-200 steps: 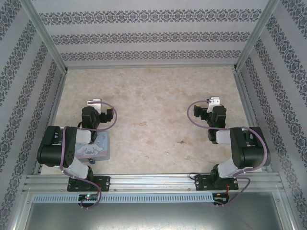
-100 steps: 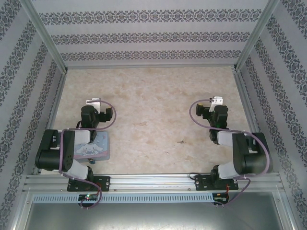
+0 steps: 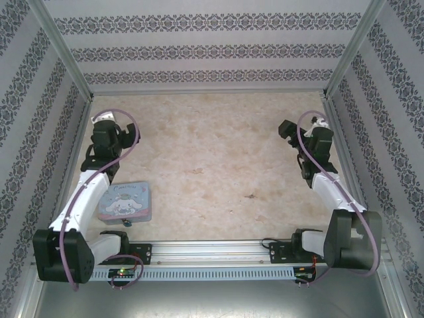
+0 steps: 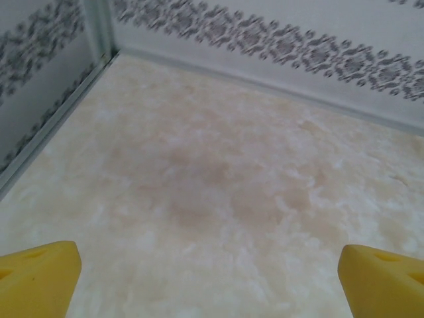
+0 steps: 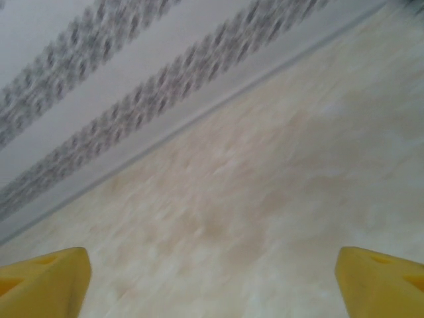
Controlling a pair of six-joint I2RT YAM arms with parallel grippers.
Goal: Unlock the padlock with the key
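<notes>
Down at the near edge, the aluminium rail [image 3: 212, 249] carries both arm bases. Just beyond it, on the left, there's the padlock [image 3: 125, 224]: a tiny dark speck on the bench [image 3: 212, 146], right by the near edge of the pastel cartoon tin [image 3: 126, 201]. Whether the two touch is too fine to tell, and so is the state of its shackle. The tin lies flat, picture side up.

Further out, the left arm [image 3: 83, 195] stretches along the left wall. The left end effector [image 4: 211, 281] hangs over bare bench near the far-left corner, its yellow fingertips [image 4: 36, 278] spread wide apart. Across the way, the right end effector [image 5: 212, 281] sits up by the right wall, well apart from the padlock. Its fingers are parted just as wide over bare bench, in a rather blurred view. At the back stands the patterned wall [image 3: 212, 53].
</notes>
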